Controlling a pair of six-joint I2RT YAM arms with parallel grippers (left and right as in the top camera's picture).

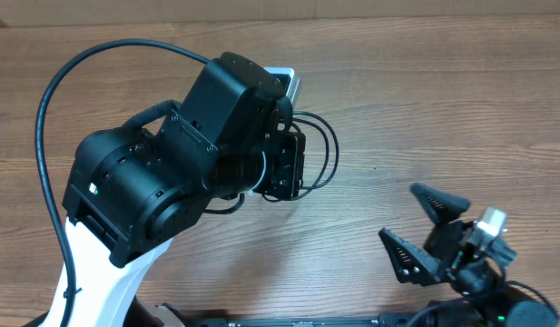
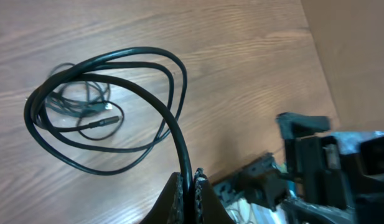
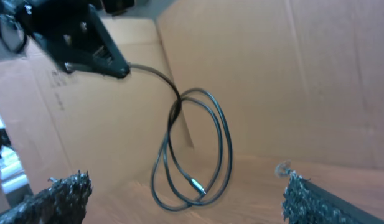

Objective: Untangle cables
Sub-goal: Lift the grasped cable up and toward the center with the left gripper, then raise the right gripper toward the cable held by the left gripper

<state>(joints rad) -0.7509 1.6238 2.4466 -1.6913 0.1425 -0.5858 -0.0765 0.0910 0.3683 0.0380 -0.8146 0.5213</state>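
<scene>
1. Overhead, the left arm (image 1: pixel 162 173) hid most of the cables (image 2: pixel 135 51); only a few loops showed beside the left tool (image 2: pixel 190 186).
2. That tool was clamped on one glossy black cord, its round loops hanging below.
3. Under those loops, a thinner tangle (image 2: pixel 86 99) with a small plug (image 2: pixel 103 122) lay on the wood-grain desk (image 1: pixel 443 109), possibly a separate cord.
4. Well away from the left tool, the right tool (image 1: pixel 399 212) stood with its jaws wide apart, empty.

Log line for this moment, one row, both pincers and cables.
left pincer: shut on cable, loops hanging | right pincer: open, empty | thin cable: lying on table
</scene>
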